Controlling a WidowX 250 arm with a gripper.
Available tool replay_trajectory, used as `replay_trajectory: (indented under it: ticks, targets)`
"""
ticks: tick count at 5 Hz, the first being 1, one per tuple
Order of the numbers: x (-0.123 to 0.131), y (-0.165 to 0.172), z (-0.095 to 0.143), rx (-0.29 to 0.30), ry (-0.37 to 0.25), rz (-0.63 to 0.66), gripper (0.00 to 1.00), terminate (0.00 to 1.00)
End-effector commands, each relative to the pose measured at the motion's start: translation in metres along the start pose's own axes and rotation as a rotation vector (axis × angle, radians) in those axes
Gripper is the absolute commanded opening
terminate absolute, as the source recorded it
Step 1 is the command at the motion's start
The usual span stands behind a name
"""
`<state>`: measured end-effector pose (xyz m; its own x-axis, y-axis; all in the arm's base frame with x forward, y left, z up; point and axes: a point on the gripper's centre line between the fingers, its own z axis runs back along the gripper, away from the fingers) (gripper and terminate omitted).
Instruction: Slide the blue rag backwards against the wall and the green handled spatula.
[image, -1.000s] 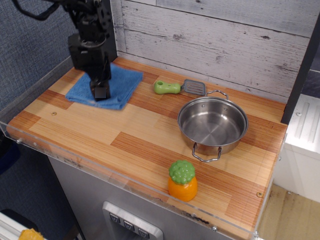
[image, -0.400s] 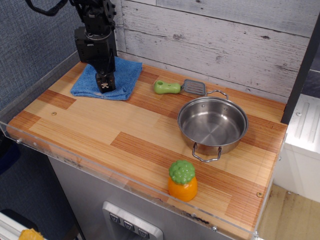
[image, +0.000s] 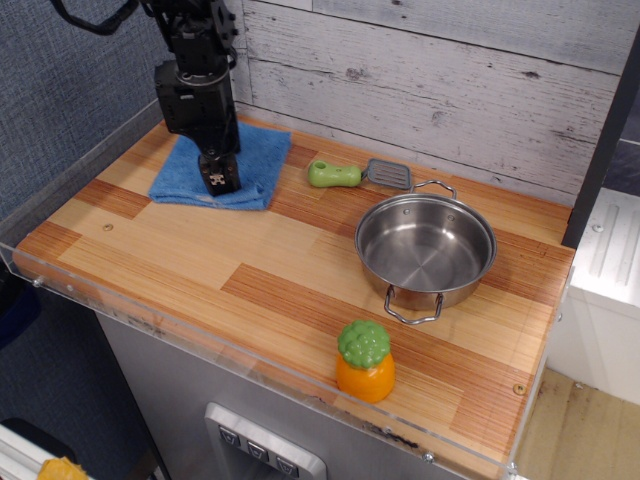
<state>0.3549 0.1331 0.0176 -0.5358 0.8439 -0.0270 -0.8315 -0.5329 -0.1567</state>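
Note:
The blue rag (image: 258, 160) lies flat at the back left of the wooden counter, its back edge close to the plank wall (image: 430, 90). My gripper (image: 219, 181) points down onto the rag's middle, fingers together and pinching or pressing the cloth. The green handled spatula (image: 334, 175) lies to the right of the rag, with its grey slotted head (image: 389, 176) pointing right. A narrow strip of bare counter separates the rag's right edge from the spatula handle.
A steel pot (image: 425, 248) stands right of centre, its back handle next to the spatula head. An orange toy with a green top (image: 365, 361) stands near the front edge. A blue-grey fabric panel (image: 60, 90) bounds the left side.
The rag moved backwards toward the wall with the gripper, then shifted a little to the right, closer to the spatula. Pot, spatula and orange toy have not moved.

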Motion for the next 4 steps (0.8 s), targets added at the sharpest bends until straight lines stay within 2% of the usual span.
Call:
replay_trajectory:
  ticks: [1, 4]
  targets:
    - [-0.004, -0.025, 0.076, -0.151, 0.05, 0.008, 1.0, 0.0]
    - [-0.005, -0.011, 0.147, -0.246, 0.083, 0.002, 1.0, 0.0]
